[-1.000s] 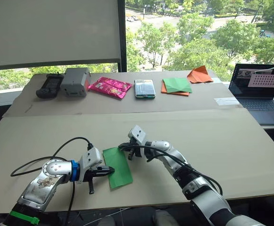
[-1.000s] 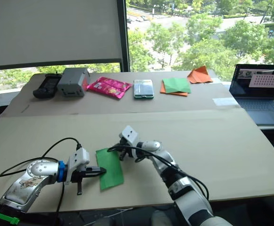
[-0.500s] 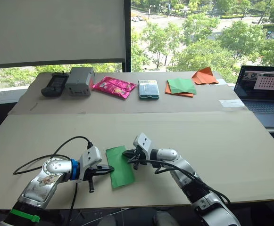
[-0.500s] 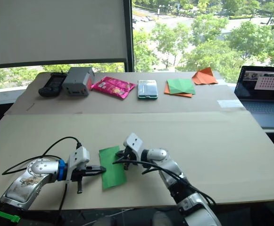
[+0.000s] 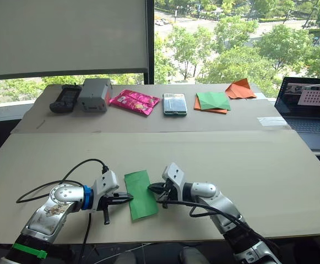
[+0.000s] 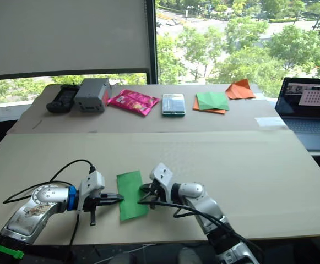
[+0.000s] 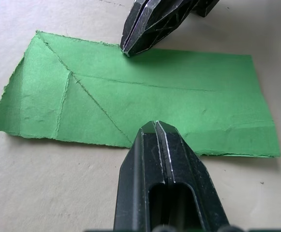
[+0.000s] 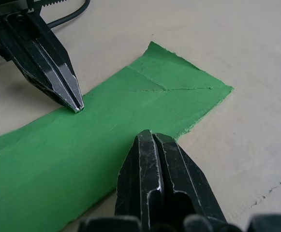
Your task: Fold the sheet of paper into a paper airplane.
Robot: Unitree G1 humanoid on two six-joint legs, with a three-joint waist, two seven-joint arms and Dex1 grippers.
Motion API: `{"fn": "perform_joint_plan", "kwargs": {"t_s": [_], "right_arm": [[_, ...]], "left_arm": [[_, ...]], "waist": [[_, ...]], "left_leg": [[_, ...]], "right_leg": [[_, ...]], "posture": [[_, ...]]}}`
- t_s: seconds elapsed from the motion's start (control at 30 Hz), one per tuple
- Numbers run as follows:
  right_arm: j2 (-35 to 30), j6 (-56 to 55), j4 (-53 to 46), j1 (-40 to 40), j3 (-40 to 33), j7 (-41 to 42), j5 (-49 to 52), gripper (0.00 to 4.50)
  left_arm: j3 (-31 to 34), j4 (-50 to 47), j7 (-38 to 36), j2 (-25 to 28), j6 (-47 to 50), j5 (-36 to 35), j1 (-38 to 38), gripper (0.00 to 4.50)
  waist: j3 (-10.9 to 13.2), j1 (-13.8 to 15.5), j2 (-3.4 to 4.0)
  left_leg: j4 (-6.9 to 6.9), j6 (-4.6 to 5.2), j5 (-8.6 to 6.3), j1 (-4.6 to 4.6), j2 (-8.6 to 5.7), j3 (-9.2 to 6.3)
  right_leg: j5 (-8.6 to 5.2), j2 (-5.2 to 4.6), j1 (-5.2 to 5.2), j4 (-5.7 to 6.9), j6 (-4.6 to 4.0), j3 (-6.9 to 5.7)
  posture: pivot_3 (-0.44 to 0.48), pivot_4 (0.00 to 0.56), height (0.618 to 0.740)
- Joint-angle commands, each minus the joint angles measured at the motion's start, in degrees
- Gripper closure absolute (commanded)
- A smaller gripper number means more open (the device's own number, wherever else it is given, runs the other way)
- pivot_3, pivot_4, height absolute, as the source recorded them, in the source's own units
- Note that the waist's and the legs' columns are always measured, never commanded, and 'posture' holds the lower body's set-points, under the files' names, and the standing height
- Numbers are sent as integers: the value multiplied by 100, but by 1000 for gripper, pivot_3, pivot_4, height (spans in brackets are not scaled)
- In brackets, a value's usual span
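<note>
- Sheet of paper (image 5: pixel 140 194): bright green, lying flat on the near part of the table (image 5: pixel 270 165), folded to a narrow strip with diagonal creases at one end and ragged edges. Likely very light, limp, easily torn and prone to sliding; best pinned flat with a fingertip and lifted by an edge or corner.
- Left hand (image 5: pixel 128 197): fingers closed together, tip at the paper's left edge, holding nothing.
- Right hand (image 5: pixel 151 188): fingers closed together, tip at the paper's right edge, holding nothing.
- Writing: none legible on the paper.
</note>
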Motion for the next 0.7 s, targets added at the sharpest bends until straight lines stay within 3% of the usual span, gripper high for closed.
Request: {"fn": "perform_joint_plan", "kwargs": {"t_s": [0.03, 0.7], "right_arm": [[-255, 555, 28, 468, 257, 115, 6, 4473], [-857, 890, -751, 896, 746, 287, 126, 4473]], "left_arm": [[-70, 79, -7, 44, 25, 139, -3, 4500], [-127, 208, 61, -3, 35, 175, -153, 4500]], "waist": [[-3, 8, -2], [-17, 63, -11]], "left_leg": [[0, -1, -1, 0, 0, 1], [0, -32, -20, 2, 1, 3]], "right_leg": [[0, 0, 0, 0, 0, 0], [-4, -2, -5, -6, -3, -1]], "posture": [[0, 150, 740], [0, 150, 740]]}}
